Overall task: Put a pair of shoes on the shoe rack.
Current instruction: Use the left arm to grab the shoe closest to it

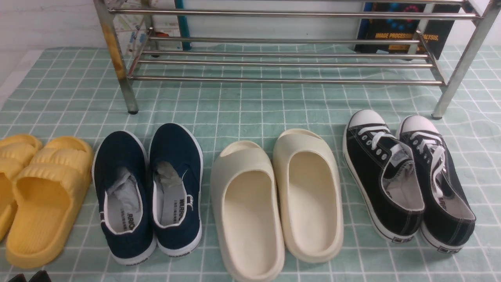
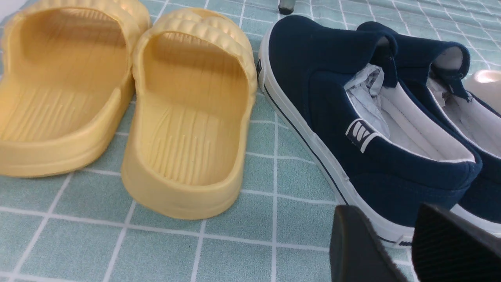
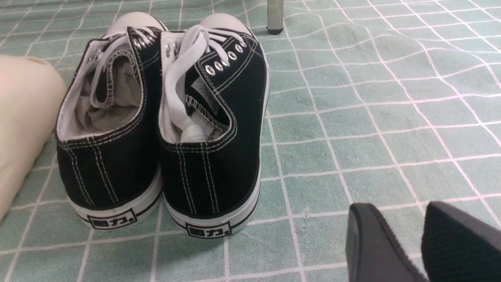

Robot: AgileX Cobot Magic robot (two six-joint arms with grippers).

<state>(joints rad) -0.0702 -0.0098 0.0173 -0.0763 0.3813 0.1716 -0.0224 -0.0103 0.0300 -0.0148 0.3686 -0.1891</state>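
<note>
The pair of shoes, two navy slip-ons with white soles, stands side by side on the green checked cloth, toes toward the shoe rack. The steel-tube rack stands at the back, its left leg rust-stained, its bars bare. In the left wrist view the near navy shoe lies just ahead of my left gripper, which is open and empty behind its heel. The left gripper's tips show at the front view's bottom edge. My right gripper is open and empty over cloth, right of the black sneakers.
Yellow slides lie left of the navy pair. Cream slides lie right of it, then black lace-up sneakers, which also show in the right wrist view. A dark book leans behind the rack.
</note>
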